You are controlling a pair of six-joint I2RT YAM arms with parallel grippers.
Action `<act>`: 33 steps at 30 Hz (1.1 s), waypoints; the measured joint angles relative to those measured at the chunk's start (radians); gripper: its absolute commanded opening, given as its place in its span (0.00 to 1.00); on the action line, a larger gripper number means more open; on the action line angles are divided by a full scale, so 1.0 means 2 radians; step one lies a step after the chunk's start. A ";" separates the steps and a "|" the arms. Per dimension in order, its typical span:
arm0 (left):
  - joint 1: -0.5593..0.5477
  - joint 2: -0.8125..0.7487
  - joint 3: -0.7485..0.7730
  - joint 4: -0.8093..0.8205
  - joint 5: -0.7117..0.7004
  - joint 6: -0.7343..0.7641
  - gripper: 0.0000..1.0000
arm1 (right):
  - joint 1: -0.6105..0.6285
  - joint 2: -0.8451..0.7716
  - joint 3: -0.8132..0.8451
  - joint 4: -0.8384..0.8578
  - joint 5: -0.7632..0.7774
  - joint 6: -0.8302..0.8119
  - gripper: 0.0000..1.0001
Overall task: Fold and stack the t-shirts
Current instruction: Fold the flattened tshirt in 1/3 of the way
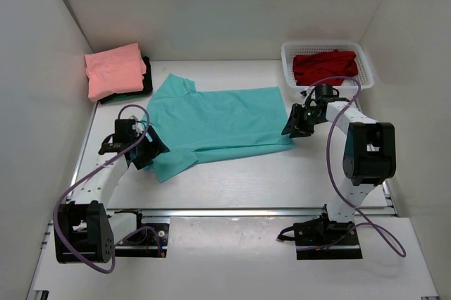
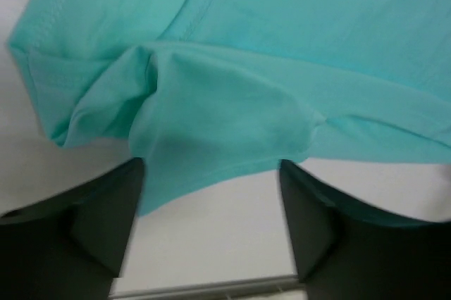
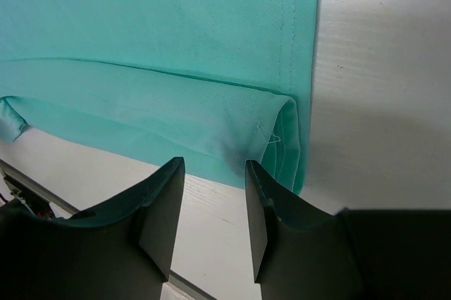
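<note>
The teal t-shirt [image 1: 211, 124] lies spread on the table, its near long edge folded over. My left gripper [image 1: 146, 151] is open just off the shirt's crumpled near-left sleeve [image 2: 211, 131], holding nothing. My right gripper [image 1: 294, 127] is open at the shirt's folded near-right hem corner [image 3: 278, 138], empty. A folded salmon pink t-shirt [image 1: 114, 69] lies on a very dark t-shirt [image 1: 146, 83] at the back left. A red t-shirt [image 1: 323, 66] sits in the basket.
The white mesh basket [image 1: 287, 57] stands at the back right. White walls close in the table on the left, back and right. A metal rail [image 1: 246, 210] runs along the near table edge.
</note>
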 measured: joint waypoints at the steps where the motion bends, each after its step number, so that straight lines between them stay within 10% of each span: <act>1: -0.003 -0.002 -0.002 -0.009 0.001 0.000 0.71 | 0.000 -0.002 -0.002 0.000 0.000 0.000 0.37; 5: -0.016 -0.014 -0.014 -0.040 0.008 0.000 0.48 | 0.000 -0.004 -0.008 0.003 0.001 0.000 0.37; 17: -0.048 0.016 -0.023 -0.109 -0.006 -0.006 0.76 | 0.000 -0.005 -0.015 0.007 0.001 0.000 0.39; 24: -0.049 0.027 -0.023 -0.139 -0.024 0.001 0.76 | 0.005 -0.003 -0.014 0.010 0.006 0.000 0.39; 33: -0.056 0.042 -0.031 -0.131 -0.032 -0.007 0.36 | 0.017 0.009 -0.013 -0.001 0.032 -0.001 0.39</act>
